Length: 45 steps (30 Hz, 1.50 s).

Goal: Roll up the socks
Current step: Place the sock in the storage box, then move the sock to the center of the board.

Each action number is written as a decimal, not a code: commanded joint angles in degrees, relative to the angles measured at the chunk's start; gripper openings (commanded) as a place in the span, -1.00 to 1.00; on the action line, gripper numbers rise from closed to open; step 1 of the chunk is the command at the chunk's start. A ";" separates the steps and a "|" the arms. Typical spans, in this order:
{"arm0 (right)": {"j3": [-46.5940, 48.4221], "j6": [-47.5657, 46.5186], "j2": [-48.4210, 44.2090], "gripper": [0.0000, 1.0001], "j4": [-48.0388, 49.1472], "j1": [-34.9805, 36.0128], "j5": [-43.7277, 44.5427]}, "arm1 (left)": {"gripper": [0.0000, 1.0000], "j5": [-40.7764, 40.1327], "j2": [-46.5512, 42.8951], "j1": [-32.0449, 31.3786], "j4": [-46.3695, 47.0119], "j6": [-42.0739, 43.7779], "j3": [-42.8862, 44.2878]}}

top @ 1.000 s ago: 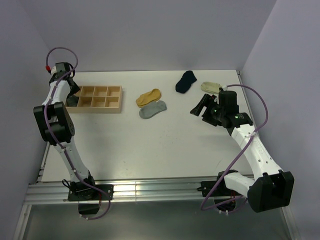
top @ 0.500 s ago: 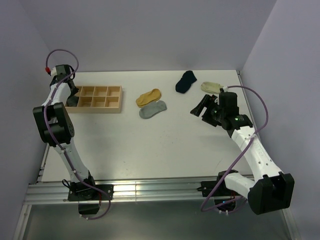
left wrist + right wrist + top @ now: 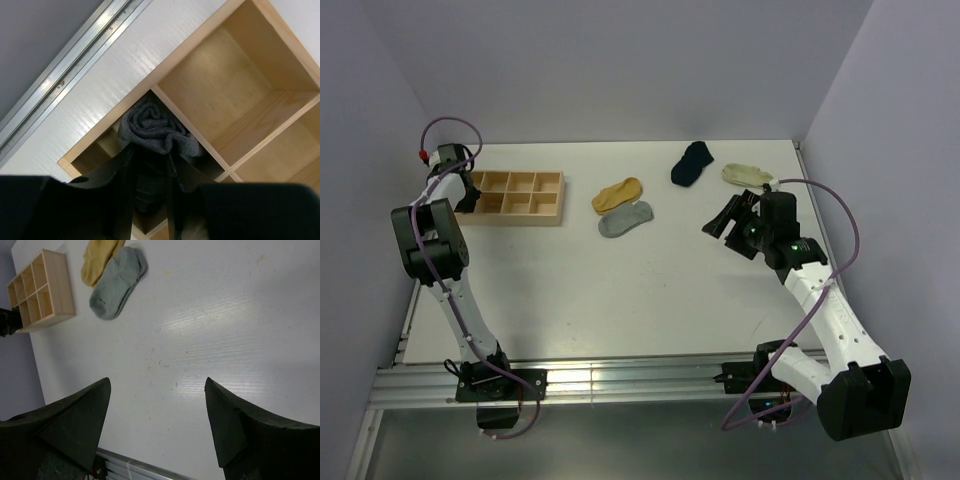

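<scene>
The left arm and right arm are white, black-jointed, purple-cabled.

**A:** What sort of room is it?

**B:** A white table closed in by 3 plain walls, all pale lilac-grey: a back wall, a left wall and a right wall.

**A:** And the near edge?

**B:** An aluminium rail runs along it, with a bright glare left of its middle. Below that lies a dull grey strip, possibly the floor, though it is too blurred to be sure.

**A:** The light?

**B:** Soft and even, with only faint shadows. Up close, the tabletop shows fine streaks and a few small scuffs.
</scene>
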 commanded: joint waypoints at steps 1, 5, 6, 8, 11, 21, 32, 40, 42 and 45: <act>-1.07 0.85 -2.03 0.65 1.84 -0.54 1.28 | -0.36 0.06 3.88 0.83 -1.33 0.38 1.92; -1.69 1.73 -2.29 0.65 1.93 -0.54 1.45 | -0.32 0.15 6.78 1.98 -2.12 0.81 5.17; -1.95 1.99 -2.56 0.65 2.19 -0.54 1.45 | -0.32 0.15 7.48 2.15 -3.00 0.64 6.13; -2.30 2.78 -3.17 0.64 2.46 -0.54 1.37 | -0.30 0.59 9.16 2.41 -4.58 0.20 7.98; -2.39 2.44 -3.88 0.64 1.59 -0.54 2.33 | -0.26 1.29 7.59 2.42 -4.15 -0.41 7.29; 4.36 -7.14 -7.92 0.64 -7.20 -0.54 0.85 | 0.11 3.31 -13.59 0.49 -5.73 -1.65 4.04; 1.65 -9.69 -14.86 0.64 -9.40 -0.54 -2.94 | 0.31 4.28 -33.54 -14.18 -1.34 1.08 -8.96; -1.86 -11.27 -19.87 0.64 -11.34 -0.54 -4.70 | 0.27 5.43 -34.97 -33.32 8.06 -0.85 -18.81; -3.17 -11.80 -20.92 0.64 -11.78 -0.54 -4.61 | 0.26 4.98 -32.16 -36.50 9.47 -1.47 -19.08; -3.45 -11.89 -21.10 0.63 -12.83 -0.54 -4.52 | 0.25 4.11 -26.71 -42.13 10.70 -2.00 -17.07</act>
